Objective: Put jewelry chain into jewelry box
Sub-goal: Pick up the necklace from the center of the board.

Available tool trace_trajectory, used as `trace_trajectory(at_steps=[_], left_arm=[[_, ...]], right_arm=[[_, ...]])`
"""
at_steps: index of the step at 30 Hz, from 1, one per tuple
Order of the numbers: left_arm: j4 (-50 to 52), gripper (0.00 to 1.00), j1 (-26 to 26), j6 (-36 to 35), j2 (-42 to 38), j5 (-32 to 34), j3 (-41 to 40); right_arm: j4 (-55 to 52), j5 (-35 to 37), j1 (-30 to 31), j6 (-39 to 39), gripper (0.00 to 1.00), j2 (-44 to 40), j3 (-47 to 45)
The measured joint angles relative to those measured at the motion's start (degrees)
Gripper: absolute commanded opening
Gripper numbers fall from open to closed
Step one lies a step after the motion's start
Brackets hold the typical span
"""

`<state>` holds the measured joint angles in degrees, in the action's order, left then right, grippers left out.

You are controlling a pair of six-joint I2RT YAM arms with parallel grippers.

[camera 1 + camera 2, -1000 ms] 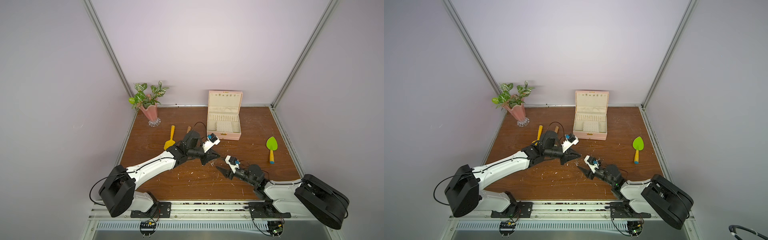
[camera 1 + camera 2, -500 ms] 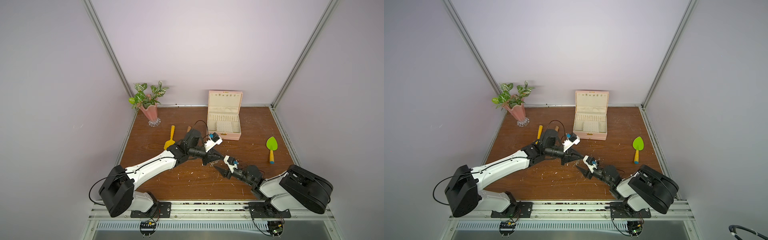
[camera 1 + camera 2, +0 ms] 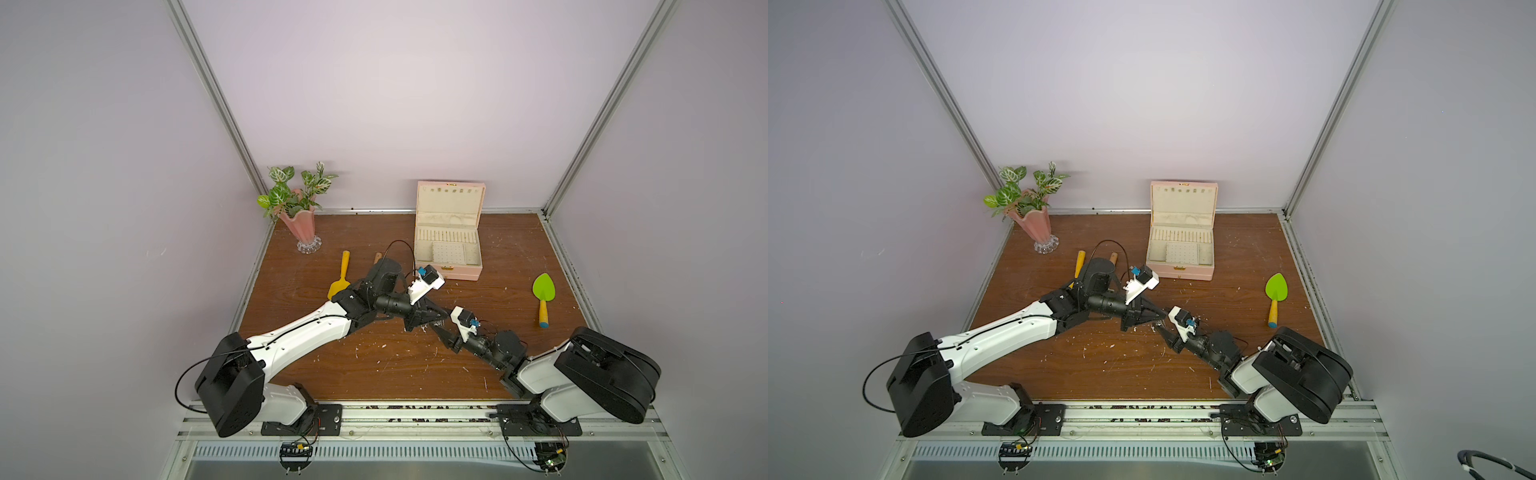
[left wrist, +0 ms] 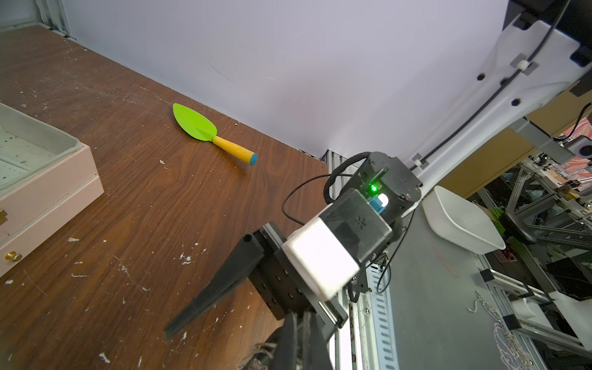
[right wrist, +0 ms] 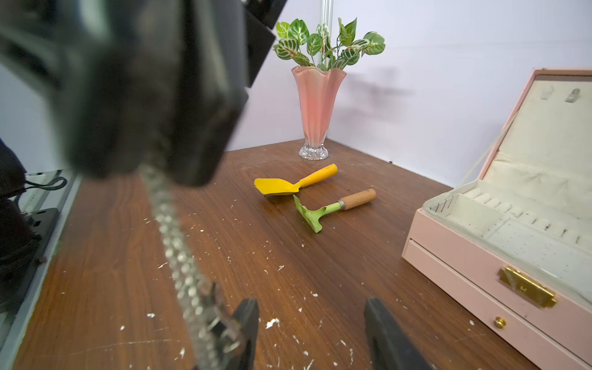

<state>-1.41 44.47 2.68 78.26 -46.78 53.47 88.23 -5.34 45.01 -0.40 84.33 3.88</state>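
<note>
The jewelry chain (image 5: 174, 243) hangs as a thin silvery strand from my left gripper (image 4: 301, 339), which is shut on it well above the wooden table. In both top views the left gripper (image 3: 432, 321) (image 3: 1156, 321) meets my right gripper (image 3: 444, 332) (image 3: 1166, 332) tip to tip at mid-table. In the right wrist view the right gripper (image 5: 310, 315) is open with nothing between its fingers. The chain's lower end rests against the outside of one finger (image 5: 248, 320). The pink jewelry box (image 3: 461, 272) (image 3: 1183, 272) (image 5: 480, 266) stands open behind them, its lid upright.
A pink vase with leaves (image 3: 301, 224) stands at the back left. A yellow scoop (image 3: 341, 276) and a green rake (image 5: 317, 213) lie near the left arm. A green trowel (image 3: 543, 291) lies at the right. Pale flecks are scattered over the table (image 3: 374, 374).
The right arm has swung inward and brought its gripper up against the left gripper's tip. Its jaws have narrowed a little. The left gripper stays shut on the chain.
</note>
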Motion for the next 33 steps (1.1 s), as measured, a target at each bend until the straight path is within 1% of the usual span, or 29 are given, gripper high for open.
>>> trace_trajectory(at_steps=[10,13,18,23,25,29,33], left_arm=[[0.20,0.01,0.00,0.07,-1.03,-0.59,0.00],[0.31,0.01,0.00,0.02,-1.42,-0.46,0.00],[0.98,0.01,0.00,-0.02,-1.51,0.81,0.00],[1.01,0.01,0.00,0.02,-1.51,2.23,0.00],[0.94,0.01,0.00,0.04,-1.51,2.54,0.00],[0.59,0.01,0.00,0.11,-1.51,3.10,0.00],[0.09,0.01,0.00,0.13,-1.51,3.41,0.00]], right_arm=[[-2.54,4.33,0.00,-0.31,0.49,-2.43,0.07],[-3.50,4.39,0.00,-0.35,0.47,-4.02,0.07],[-6.95,3.34,0.00,0.11,0.43,-9.70,0.15],[-12.61,1.18,0.11,0.24,0.42,-16.94,1.49],[-14.69,0.59,0.28,0.24,0.39,-18.99,2.21],[-17.31,-0.46,0.37,0.37,0.28,-21.11,2.86],[-19.52,-0.42,0.37,0.68,0.19,-21.49,2.89]])
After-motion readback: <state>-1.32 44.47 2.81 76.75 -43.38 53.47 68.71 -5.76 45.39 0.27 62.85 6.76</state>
